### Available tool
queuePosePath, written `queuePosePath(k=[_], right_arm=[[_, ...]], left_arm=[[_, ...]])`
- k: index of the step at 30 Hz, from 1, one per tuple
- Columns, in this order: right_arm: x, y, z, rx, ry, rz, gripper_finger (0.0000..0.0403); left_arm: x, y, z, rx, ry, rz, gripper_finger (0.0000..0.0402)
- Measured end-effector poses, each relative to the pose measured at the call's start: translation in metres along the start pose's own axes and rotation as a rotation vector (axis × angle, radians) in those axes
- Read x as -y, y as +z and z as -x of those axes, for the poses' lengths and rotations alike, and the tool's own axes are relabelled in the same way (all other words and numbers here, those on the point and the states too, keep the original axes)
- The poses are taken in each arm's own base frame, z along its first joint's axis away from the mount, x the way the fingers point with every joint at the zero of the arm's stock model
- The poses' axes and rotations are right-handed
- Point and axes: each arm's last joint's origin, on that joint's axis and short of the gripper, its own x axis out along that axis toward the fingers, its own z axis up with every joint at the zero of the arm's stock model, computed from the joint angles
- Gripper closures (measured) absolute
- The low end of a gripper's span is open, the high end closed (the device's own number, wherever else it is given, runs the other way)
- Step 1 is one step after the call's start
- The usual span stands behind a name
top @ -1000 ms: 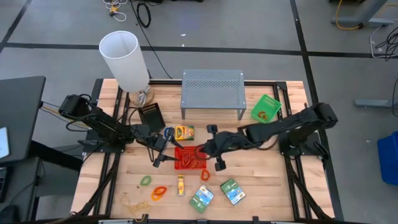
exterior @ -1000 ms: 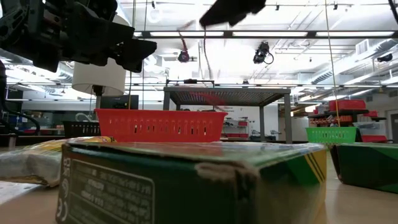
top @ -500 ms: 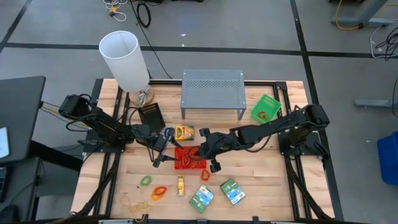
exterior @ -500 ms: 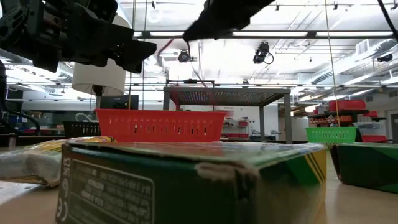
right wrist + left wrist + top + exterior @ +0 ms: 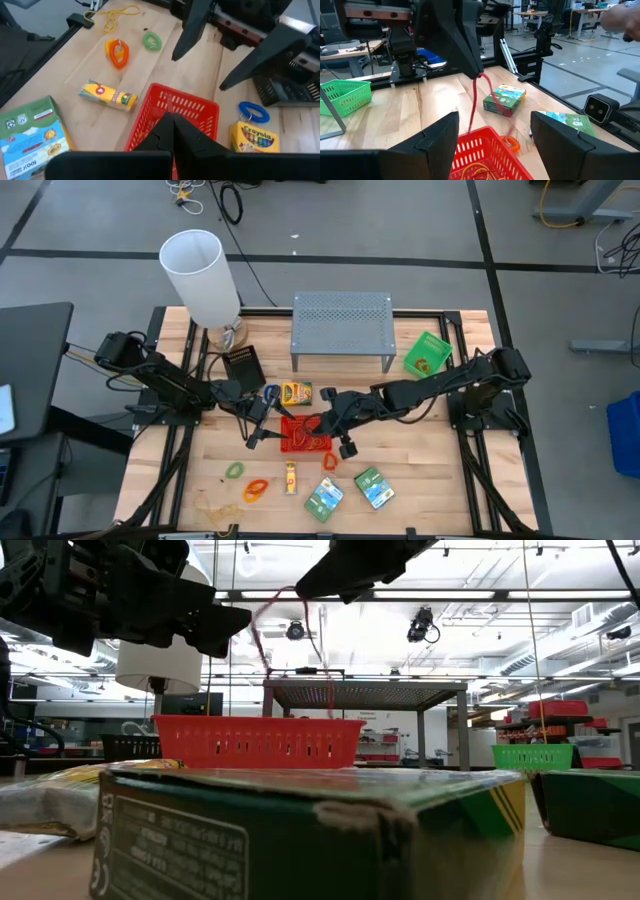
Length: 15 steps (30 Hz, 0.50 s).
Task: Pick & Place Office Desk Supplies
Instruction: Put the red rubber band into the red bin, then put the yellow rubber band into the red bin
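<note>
From above, the right hand [image 5: 333, 423] reaches in over the red mesh tray [image 5: 305, 434] at the middle of the bench [image 5: 440, 480], its fingers pinched shut on a thin red rubber band [image 5: 290, 640], likely so the band can be let fall inside. The left hand [image 5: 262, 418] waits just beside the tray's other edge, fingers spread wide and empty. Other supplies lie around: the crayon box [image 5: 296, 392] beyond the tray, an orange band [image 5: 256, 489] and a green band [image 5: 234, 470] nearer the front, two green-blue packets [image 5: 325, 497] to the tray's front.

At bench height, the red band hangs as a loop from the right hand down to the tray rim, so it is not yet released.

The left wrist view shows the band dangling from the dark closed tip straight into the tray, with its own fingers apart on either side.

The right wrist view looks down past shut fingers at the tray below, a blue band [image 5: 253, 111] beside the crayon box.
</note>
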Motion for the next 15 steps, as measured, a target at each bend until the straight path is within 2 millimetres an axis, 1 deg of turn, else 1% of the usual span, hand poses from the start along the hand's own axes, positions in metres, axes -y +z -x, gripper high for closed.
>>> queuePosePath(k=[7,9,12,15], right_arm=[[0.0001,-0.0058,-0.0069,-0.033,0.004,0.001,0.0402],[0.0003,-0.0052,-0.0069,-0.026,0.002,0.004,0.0395],[0.0004,-0.005,-0.0068,-0.025,0.001,0.0,0.0369],[0.0027,-0.0061,-0.0068,-0.033,-0.004,-0.023,0.033]], left_arm=[[0.0001,0.0,0.0,0.0,0.0,0.003,0.0149],[0.0,-0.0004,0.0,-0.004,0.0,0.004,0.0149],[0.0001,-0.0008,0.0,-0.008,-0.001,0.004,0.0149],[0.0002,-0.0008,0.0,-0.008,-0.001,0.003,0.0149]])
